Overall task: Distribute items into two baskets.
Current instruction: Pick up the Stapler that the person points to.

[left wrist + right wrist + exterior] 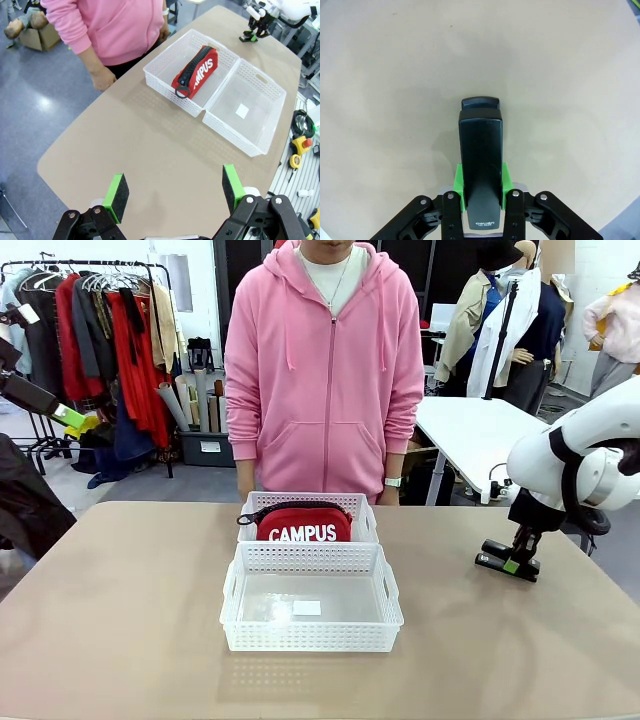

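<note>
Tan counter (120, 620), rounded corners, in a room with clothing on display. Left claw (175, 191) hangs high over the counter's left end, green pads wide apart, nothing between them. In the front view it sits at the upper left (62, 416).

Near basket (312, 638), white lattice plastic, at counter centre, with a small white sticker (307, 608) on its translucent bottom. The far basket (262, 504) is the same type and touches it rim to rim, directly behind. Red pouch (305, 525) lies inside the far basket, propped on its long edge, white "CAMPUS" print facing the robot, black strap at its left end.

Right of the baskets, well apart from them, right claw (518, 558) is clamped on the black stapler (503, 562), down at counter level. Cannot tell if the stapler touches the surface. In the right wrist view the pads grip the stapler (480, 150) by its sides near the rear, claw (481, 182) narrowly closed around it.

Person (325, 370) in a pink hoodie stands at the far edge behind the baskets, one hand (102, 79) hanging by the counter edge. Clothes rack (100, 330) behind at left.
</note>
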You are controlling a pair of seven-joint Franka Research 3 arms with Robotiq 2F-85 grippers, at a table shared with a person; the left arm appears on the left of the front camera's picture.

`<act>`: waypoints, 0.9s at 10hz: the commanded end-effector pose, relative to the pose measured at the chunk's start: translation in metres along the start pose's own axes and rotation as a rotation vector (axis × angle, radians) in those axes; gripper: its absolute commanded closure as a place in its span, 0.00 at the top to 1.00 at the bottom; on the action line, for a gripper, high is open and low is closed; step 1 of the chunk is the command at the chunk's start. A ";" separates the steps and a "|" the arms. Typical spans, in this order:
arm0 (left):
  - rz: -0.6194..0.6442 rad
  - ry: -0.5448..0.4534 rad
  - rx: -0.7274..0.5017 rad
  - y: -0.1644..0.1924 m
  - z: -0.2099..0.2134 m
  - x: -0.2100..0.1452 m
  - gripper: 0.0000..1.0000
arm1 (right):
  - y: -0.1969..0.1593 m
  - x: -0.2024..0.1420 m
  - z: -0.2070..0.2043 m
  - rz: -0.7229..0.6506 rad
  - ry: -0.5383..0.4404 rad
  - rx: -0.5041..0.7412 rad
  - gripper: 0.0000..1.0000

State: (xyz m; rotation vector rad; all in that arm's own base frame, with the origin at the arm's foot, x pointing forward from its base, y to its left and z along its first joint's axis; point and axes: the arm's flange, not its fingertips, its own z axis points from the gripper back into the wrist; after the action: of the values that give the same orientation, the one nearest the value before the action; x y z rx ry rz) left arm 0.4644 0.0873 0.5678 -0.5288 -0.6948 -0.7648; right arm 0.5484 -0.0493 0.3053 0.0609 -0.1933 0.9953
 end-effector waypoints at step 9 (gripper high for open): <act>-0.001 -0.003 0.003 -0.001 0.000 0.000 0.97 | 0.057 0.057 0.152 -0.042 -0.059 -0.004 0.00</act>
State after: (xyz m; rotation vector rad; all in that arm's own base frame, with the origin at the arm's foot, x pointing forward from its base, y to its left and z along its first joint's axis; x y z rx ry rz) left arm 0.4646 0.0873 0.5675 -0.5290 -0.6942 -0.7646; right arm 0.5193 -0.0004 0.4454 0.0830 -0.2571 0.9517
